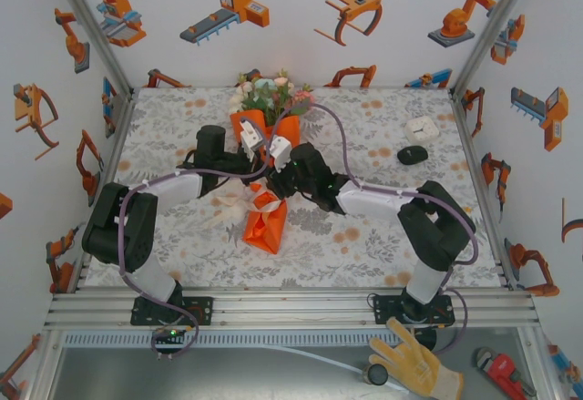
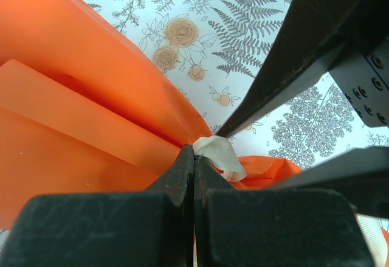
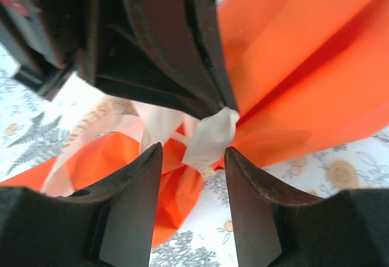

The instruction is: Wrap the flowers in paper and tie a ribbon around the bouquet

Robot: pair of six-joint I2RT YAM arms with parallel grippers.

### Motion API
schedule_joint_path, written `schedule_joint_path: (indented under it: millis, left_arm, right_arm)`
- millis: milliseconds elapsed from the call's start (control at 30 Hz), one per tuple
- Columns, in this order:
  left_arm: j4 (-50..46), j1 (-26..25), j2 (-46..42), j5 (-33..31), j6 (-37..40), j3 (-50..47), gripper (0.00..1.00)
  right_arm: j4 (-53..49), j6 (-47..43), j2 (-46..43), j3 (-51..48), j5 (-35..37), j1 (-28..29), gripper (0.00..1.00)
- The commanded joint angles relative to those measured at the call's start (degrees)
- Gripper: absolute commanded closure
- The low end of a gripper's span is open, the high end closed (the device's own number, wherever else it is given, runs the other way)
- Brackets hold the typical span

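Now mid-tie, the left gripper (image 2: 194,157) pinches the ribbon (image 2: 220,154) tight at the bouquet's (image 1: 264,231) waist, while the right gripper (image 3: 193,150), half open and empty, must next close and pull.

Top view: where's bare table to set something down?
Free: near strip between left arm and right arm, below the bouquet; far-left corner beside the flowers; stretch between flowers and the white box. Crowded: centre, where left gripper and right gripper meet at the ribbon.
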Motion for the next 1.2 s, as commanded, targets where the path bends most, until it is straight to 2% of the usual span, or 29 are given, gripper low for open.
schedule_joint_path:
  millis: [0, 167, 333, 567, 767, 1000, 1067, 1167]
  left_arm:
    - [0.1, 0.1, -1.6, 0.2, -0.6, 1.6, 1.0]
    - [0.3, 0.2, -1.8, 0.0, -0.6, 1.4, 1.0]
    - [0.6, 0.2, -1.5, -0.3, -1.0, 1.6, 1.0]
    - [0.6, 0.2, -1.1, -0.4, -1.0, 2.0, 1.0]
    - [0.3, 0.2, -0.9, -0.5, -0.9, 2.1, 1.0]
    - [0.5, 0.2, -1.0, -0.3, -1.3, 2.1, 1.0]
    - [0.4, 0.2, -0.9, -0.4, -1.2, 2.1, 1.0]
    - [0.5, 0.2, -0.8, -0.5, -1.3, 2.1, 1.0]
  right_arm:
    - [-4.8, 7.1, -2.6, 2.9, -6.7, -1.9, 0.54]
    - [-11.5, 14.9, -3.6, 6.1, -7.7, -3.2, 0.54]
    - [-16.9, 14.6, -2.5, 7.8, -11.1, -3.4, 0.53]
    - [-21.2, 17.3, -2.5, 8.1, -10.1, -3.4, 0.57]
    - [-16.2, 25.9, -5.9, 2.6, -10.0, -3.1, 0.73]
    - [-12.6, 27.7, -4.2, 1.6, -11.4, -2.8, 0.75]
    - [-11.8, 28.1, -3.6, 2.2, -12.2, -2.8, 0.82]
    - [-12.1, 27.8, -3.3, 3.2, -11.1, -2.7, 0.97]
